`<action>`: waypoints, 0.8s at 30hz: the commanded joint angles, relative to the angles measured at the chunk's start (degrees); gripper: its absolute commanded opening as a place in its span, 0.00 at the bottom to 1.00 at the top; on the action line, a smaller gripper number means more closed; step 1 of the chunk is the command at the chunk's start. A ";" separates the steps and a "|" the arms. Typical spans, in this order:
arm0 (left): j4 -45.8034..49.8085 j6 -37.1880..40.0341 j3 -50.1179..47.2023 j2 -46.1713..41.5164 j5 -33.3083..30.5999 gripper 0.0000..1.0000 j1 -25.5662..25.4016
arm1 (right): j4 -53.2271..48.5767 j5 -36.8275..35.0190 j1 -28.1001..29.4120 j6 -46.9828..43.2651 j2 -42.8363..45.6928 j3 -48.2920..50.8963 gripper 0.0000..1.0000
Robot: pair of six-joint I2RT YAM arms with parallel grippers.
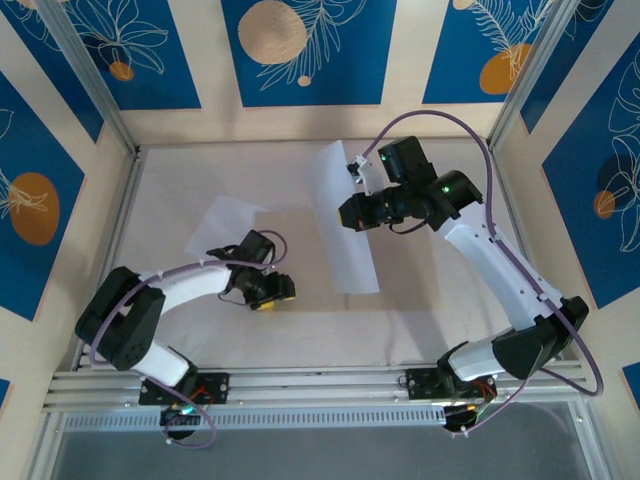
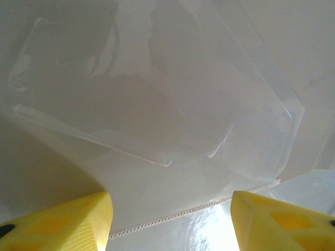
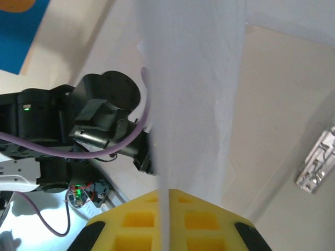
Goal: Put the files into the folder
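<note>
**Files:** two plain white unmarked sheets. Raised sheet [image 1: 350, 255]: pinched by one edge in the closed right claw [image 3: 168, 201]; lifted off the desk [image 1: 400, 312]; from above, a long narrow white strip running from far centre toward the near side; from the right wrist, almost edge-on, rising from between the yellow fingers [image 3: 136, 222], faintly translucent. Flat sheet [image 1: 226, 224]: lies on the desk left of centre; skewed to the desk's edges; apart from the raised sheet.

**Folder** [image 3: 280, 115]: pale tan panel beyond the raised sheet in the right wrist view; small metal clip [image 3: 315, 162] resting on it; open or closed cannot be told.
</note>
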State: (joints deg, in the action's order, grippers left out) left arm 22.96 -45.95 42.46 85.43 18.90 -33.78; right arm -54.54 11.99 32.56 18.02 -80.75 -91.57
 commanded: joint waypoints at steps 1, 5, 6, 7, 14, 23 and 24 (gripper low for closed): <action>3.39 0.08 -0.56 -3.30 1.72 0.62 0.63 | 1.45 2.03 1.62 -1.58 -0.84 -1.41 0.00; 5.14 0.00 0.15 -7.13 1.77 0.65 1.74 | 2.36 -0.86 1.67 -3.71 -2.00 1.14 0.00; 5.58 0.31 0.25 -8.26 1.45 0.67 2.21 | 2.60 -2.78 1.59 -4.20 -2.68 1.91 0.00; 6.44 0.72 0.50 -9.18 0.54 0.70 2.55 | 2.30 -5.36 1.91 -4.47 -3.73 1.78 0.00; 11.08 2.22 -0.38 -14.43 -7.28 0.85 3.54 | 2.51 -13.88 3.41 -9.58 -13.12 -2.32 0.00; 10.39 1.89 -6.75 -19.94 -10.55 0.92 5.21 | 9.97 -22.64 3.05 -16.11 -16.62 1.09 0.00; 10.12 1.92 -7.23 -20.04 -10.46 0.92 5.35 | 11.02 -22.56 2.95 -16.74 -16.55 1.86 0.00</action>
State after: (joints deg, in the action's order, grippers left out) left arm 32.18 -44.42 36.95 66.17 10.11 -29.32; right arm -47.79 -7.73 35.62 5.08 -97.82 -91.42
